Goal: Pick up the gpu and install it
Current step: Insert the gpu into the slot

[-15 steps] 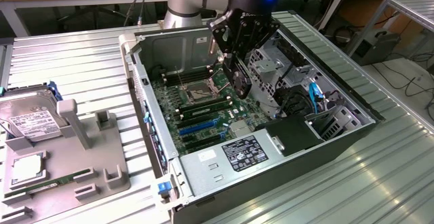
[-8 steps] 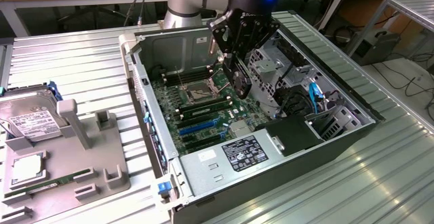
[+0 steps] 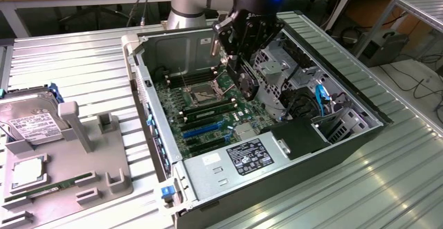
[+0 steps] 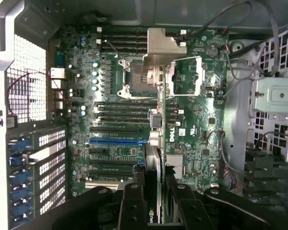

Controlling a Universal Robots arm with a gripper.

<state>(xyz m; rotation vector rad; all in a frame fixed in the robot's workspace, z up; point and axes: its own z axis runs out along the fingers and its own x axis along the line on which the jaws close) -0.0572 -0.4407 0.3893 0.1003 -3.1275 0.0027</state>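
The gpu (image 3: pixel 248 86) is a thin black card hanging on edge over the motherboard (image 3: pixel 207 109) inside the open computer case (image 3: pixel 138 57). My gripper (image 3: pixel 239 65) is shut on its upper edge. In the wrist view the gpu (image 4: pixel 153 160) shows edge-on between my fingers (image 4: pixel 132 203), and its silver bracket (image 4: pixel 161 45) points away over the processor socket (image 4: pixel 134 72). The card is above the board, apart from it. A blue expansion slot (image 4: pixel 117 142) lies beside the card's line, and the same slot (image 3: pixel 202 130) shows in the exterior view.
On the exterior view's left, a grey fixture (image 3: pixel 104 179) holds a silver hard drive (image 3: pixel 31 122), a processor chip (image 3: pixel 28 169) and a green memory stick (image 3: pixel 49 190). Inside the case are a power supply (image 3: pixel 242 159), a drive cage (image 3: pixel 273 65) and loose cables (image 3: pixel 322 99).
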